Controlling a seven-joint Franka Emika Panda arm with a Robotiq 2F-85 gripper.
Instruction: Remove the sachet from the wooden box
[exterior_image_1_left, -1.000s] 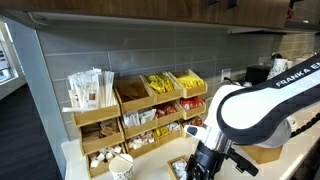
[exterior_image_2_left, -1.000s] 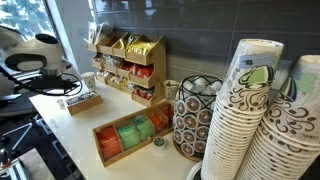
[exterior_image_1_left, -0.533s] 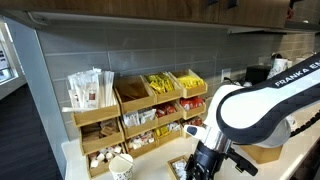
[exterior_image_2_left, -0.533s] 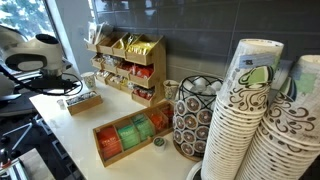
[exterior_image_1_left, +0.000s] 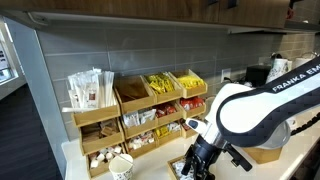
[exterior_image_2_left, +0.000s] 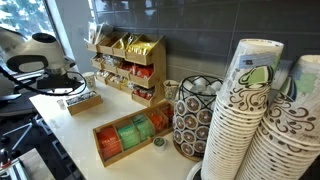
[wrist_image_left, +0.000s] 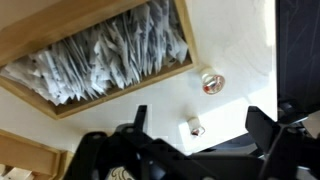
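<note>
We note white countertop (exterior_image_2_left: 72, 125) with big tiered wooden rack (exterior_image_1_left: 140, 112) along its back edge. Small low light-wood box (wrist_image_left: 125, 90), full of white paper sachets (wrist_image_left: 110, 50), lies near rack. Black gripper (wrist_image_left: 200, 116) hovers just beside box, jaws wide, empty.

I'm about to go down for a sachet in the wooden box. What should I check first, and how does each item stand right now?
1. Jaws open: ok. The gripper stands wide open.
2. Jaws empty: ok. Nothing is held between them.
3. Sachets reachable: ok. White sachets fill the wooden box, and nothing covers them.
4. Gripper over the box: not ok. In the wrist view the box lies ahead of the jaws, with a small pot below them.
5. Clutter: not ok. Two small pots sit on the counter beside the box, one of them under the jaws.
6. Height above the sachets: cannot tell.
</note>
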